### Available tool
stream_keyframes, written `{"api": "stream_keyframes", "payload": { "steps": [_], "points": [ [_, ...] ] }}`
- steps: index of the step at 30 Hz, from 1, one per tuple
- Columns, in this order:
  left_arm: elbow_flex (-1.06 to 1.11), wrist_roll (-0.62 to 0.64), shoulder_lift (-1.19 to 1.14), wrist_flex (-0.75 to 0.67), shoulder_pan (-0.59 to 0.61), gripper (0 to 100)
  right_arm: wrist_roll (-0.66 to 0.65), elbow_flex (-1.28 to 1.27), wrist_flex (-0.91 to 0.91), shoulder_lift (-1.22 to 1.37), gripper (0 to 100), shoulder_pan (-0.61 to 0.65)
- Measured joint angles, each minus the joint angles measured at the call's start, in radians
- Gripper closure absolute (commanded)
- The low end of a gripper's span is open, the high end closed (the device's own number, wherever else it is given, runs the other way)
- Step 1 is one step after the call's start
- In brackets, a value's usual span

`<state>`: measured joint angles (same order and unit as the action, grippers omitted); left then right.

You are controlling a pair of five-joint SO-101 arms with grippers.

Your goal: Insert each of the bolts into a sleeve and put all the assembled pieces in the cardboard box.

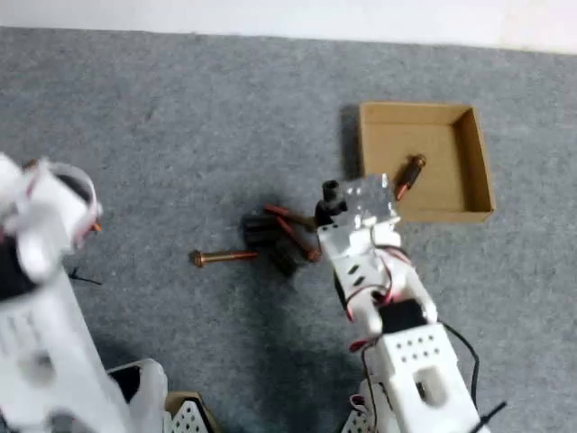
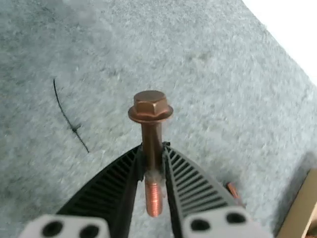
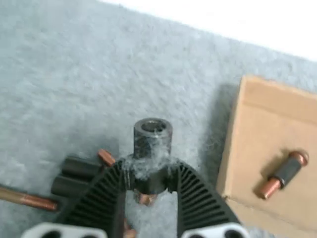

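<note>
1. At the far left, my left claw (image 2: 152, 151) is clamping a copper bolt (image 2: 151, 111) by its shank. The hex head is sticking out past the fingertips, over the grey mat (image 2: 99, 59) (a thin dark thread (image 2: 67, 116) is lying on the mat close by).
2. Moving right, a loose bolt (image 1: 224, 258) is lying flat on the mat with its head pointing left, a little apart from the rest.
3. Just to its right, a small heap is sitting on the mat: black sleeves (image 1: 263, 233) with a few more bolts (image 1: 288, 218) lying across and against them.
4. Next, my right claw (image 3: 149, 168) is squeezing a single sleeve (image 3: 152, 135) between its fingers, with the open bore facing away from the wrist. I am seeing it just right of the heap and near the box's left wall.
5. At the far right, the cardboard box (image 1: 416, 110) is sitting open on the mat. One assembled piece (image 1: 408, 175) (a bolt with a sleeve around its middle) is lying inside, in the left half.
</note>
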<state>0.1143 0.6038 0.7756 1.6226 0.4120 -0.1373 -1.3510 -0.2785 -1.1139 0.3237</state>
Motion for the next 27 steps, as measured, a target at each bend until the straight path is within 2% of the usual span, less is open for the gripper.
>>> {"api": "stream_keyframes", "payload": {
  "steps": [6,13,17,21,24,27],
  "points": [
    [0.354,-0.018,0.402,-0.038,0.0,100,0.0,-0.124,0.0,-0.252,99.4,0.025],
    [0.786,-0.023,0.749,-0.292,-0.02,100,0.0,-0.253,0.0,-0.505,99.4,0.1],
    [0.951,-0.057,0.882,-0.414,-0.097,100,0.0,-0.301,-0.012,-0.606,99.4,0.15],
    [1.059,-0.058,0.985,-0.531,-0.21,100,0.0,-0.305,-0.149,-0.694,99.4,0.244],
    [1.122,-0.058,1.028,-0.621,-0.292,100,0.0,-0.305,-0.218,-0.704,99.4,0.313],
    [1.137,-0.058,1.036,-0.718,-0.334,100,0.0,-0.305,-0.222,-0.704,99.4,0.324]
  ]
}}
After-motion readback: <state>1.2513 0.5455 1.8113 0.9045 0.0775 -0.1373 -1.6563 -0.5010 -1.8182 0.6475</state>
